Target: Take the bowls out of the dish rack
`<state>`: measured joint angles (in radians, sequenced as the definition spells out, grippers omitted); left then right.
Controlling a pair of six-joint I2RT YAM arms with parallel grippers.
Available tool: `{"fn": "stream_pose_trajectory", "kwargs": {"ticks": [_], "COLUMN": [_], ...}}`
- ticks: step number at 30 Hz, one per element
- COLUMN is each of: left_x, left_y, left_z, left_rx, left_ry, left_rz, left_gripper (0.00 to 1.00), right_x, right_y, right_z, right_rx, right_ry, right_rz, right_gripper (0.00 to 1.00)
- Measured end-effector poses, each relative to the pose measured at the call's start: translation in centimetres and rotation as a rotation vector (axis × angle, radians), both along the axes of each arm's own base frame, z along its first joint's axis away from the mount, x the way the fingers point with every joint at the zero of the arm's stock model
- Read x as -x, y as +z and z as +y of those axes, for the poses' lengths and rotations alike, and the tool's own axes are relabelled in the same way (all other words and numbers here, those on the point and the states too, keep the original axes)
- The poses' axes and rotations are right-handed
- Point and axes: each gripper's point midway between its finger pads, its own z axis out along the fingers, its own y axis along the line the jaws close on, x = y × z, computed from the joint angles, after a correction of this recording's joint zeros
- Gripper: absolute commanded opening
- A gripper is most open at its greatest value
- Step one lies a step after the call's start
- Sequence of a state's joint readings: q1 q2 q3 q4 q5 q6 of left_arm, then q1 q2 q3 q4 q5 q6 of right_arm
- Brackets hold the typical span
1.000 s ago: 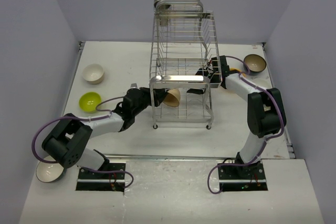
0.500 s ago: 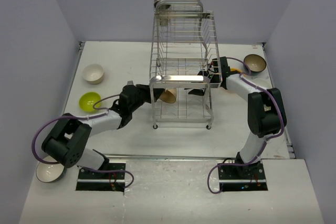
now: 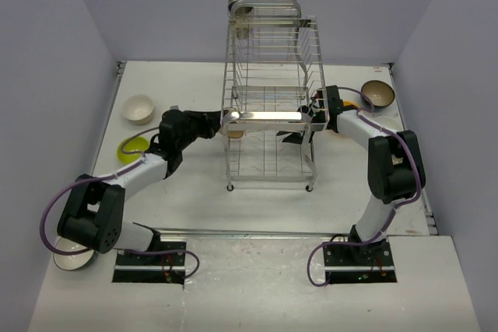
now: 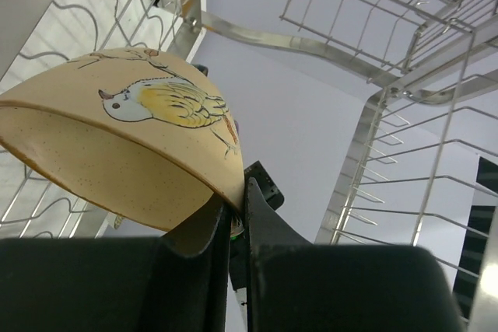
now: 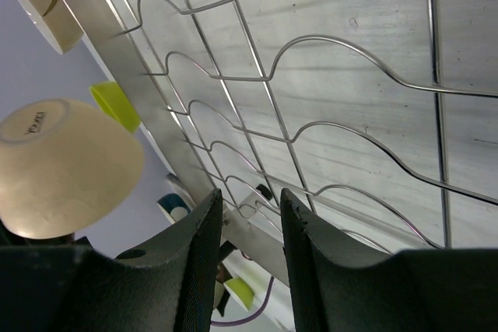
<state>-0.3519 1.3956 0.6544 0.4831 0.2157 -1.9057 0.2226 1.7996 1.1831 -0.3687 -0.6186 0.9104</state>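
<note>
The dish rack [image 3: 268, 118] stands mid-table, a tall chrome wire frame. My left gripper [image 3: 220, 124] is at the rack's left side, shut on the rim of a tan bowl with a painted bird [image 4: 132, 153]. In the left wrist view the fingers [image 4: 214, 227] pinch that rim. From above only a sliver of the bowl [image 3: 236, 134] shows beside the front bar. My right gripper [image 3: 306, 120] reaches into the rack's right side. Its jaws [image 5: 249, 196] stand a narrow gap apart, with rack wires [image 5: 311, 130] showing beyond them. The held bowl [image 5: 62, 169] shows in the right wrist view too.
A cream bowl [image 3: 138, 108] and a lime green bowl [image 3: 132, 148] sit on the table at the left. A brown-rimmed bowl [image 3: 377, 94] sits at the back right. A white bowl [image 3: 70, 253] lies by the left arm's base. Walls close in on three sides.
My left gripper has carried the tan bowl left and back, in behind the front bar's left end. The right arm has hardly moved.
</note>
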Motion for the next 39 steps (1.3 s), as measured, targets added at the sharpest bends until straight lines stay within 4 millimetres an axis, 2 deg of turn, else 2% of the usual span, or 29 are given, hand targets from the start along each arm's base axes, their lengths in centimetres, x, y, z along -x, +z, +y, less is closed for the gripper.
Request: {"fn": "stream_pose_trajectory", "kwargs": {"ticks": [13, 18, 19, 23, 26, 34, 39], "left_x": [-2.1, -3.9, -4.9, -6.7, -7.3, -6.2, -6.4], "left_y": [2.3, 4.7, 5.8, 6.6, 6.0, 1.8, 1.7], "left_z": [3.6, 6.2, 7.3, 9.7, 11.1, 13.8, 15.0], "left_rx": [-0.066, -0.159, -0.205, -0.344, -0.445, -0.643, -0.767], "left_ry": [-0.007, -0.013, -0.012, -0.029, -0.047, -0.142, -0.191], "left_rz": [-0.008, -0.020, -0.037, -0.022, 0.001, 0.159, 0.194], "left_gripper": [0.00, 0.00, 0.00, 0.00, 0.00, 0.00, 0.00], "right_x": [-0.4, -0.2, -0.1, 0.1, 0.3, 1.4, 1.8], "right_y": [0.4, 0.9, 1.2, 1.9, 2.2, 2.4, 3.2], "right_z": [-2.8, -3.6, -3.6, -3.6, -3.7, -4.2, -4.5], "right_rx": [0.019, 0.023, 0.023, 0.025, 0.029, 0.063, 0.085], "right_ry": [-0.039, -0.049, -0.048, -0.041, -0.034, -0.011, -0.002], "right_rz": [-0.004, -0.001, -0.004, -0.024, -0.031, -0.032, -0.059], "right_gripper": [0.37, 0.37, 0.37, 0.37, 0.37, 0.37, 0.37]}}
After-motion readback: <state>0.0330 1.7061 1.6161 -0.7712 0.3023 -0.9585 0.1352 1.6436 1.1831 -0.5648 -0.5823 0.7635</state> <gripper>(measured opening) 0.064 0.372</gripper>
